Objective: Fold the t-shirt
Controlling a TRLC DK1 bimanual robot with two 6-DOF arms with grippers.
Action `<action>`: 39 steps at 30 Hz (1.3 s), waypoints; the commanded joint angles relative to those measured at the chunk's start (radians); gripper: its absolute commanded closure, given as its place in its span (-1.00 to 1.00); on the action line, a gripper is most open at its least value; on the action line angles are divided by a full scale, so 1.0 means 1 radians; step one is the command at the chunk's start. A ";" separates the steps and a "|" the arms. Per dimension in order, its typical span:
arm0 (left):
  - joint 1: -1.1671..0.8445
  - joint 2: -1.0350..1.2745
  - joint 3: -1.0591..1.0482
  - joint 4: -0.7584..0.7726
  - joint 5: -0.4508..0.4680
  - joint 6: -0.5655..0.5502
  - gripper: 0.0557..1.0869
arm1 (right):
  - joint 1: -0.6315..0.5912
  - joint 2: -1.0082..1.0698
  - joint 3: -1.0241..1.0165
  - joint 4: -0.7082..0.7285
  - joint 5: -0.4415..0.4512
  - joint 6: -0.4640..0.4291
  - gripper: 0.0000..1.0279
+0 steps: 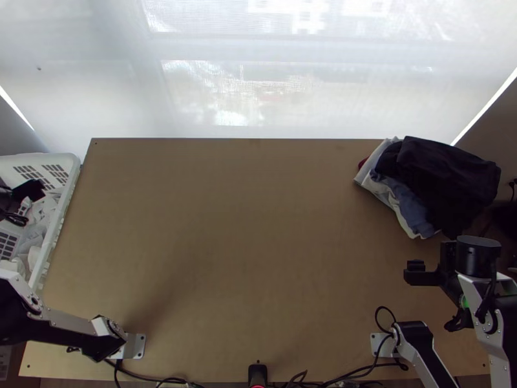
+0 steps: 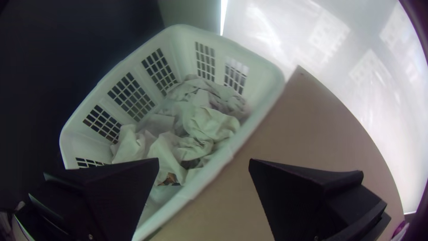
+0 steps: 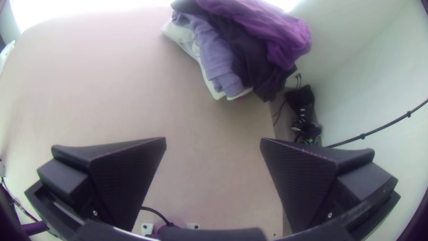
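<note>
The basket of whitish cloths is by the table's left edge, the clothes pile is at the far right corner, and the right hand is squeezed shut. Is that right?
Not quite: the right wrist view shows the right hand open, its fingers wide apart. The basket, its whitish cloths and the clothes pile are where you say.

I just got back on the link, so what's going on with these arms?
Nothing is being handled at this moment. The left tool hangs open over the white basket, where pale cloth lies bunched. The right tool is open and without cloth, above the table's right side, near the pile of clothes at the far right corner. No t-shirt is laid out for folding yet.
</note>
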 commanded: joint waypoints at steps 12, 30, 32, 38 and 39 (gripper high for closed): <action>0.369 0.624 0.271 0.145 -0.038 0.138 -0.90 | -0.057 0.003 -0.012 -0.032 0.001 -0.011 -0.91; 0.389 0.909 0.319 0.361 -0.149 0.164 -0.89 | -0.064 -0.014 0.005 -0.153 -0.001 -0.039 -0.91; 0.386 0.929 0.334 0.368 -0.149 0.164 -0.85 | -0.068 -0.013 0.005 -0.153 -0.001 -0.039 -0.91; 0.383 0.980 0.400 0.360 -0.167 0.162 -0.84 | -0.079 -0.011 0.017 -0.164 -0.002 -0.040 -0.91; 0.383 0.984 0.406 0.358 -0.170 0.164 -0.81 | -0.082 -0.011 0.017 -0.167 -0.002 -0.040 -0.91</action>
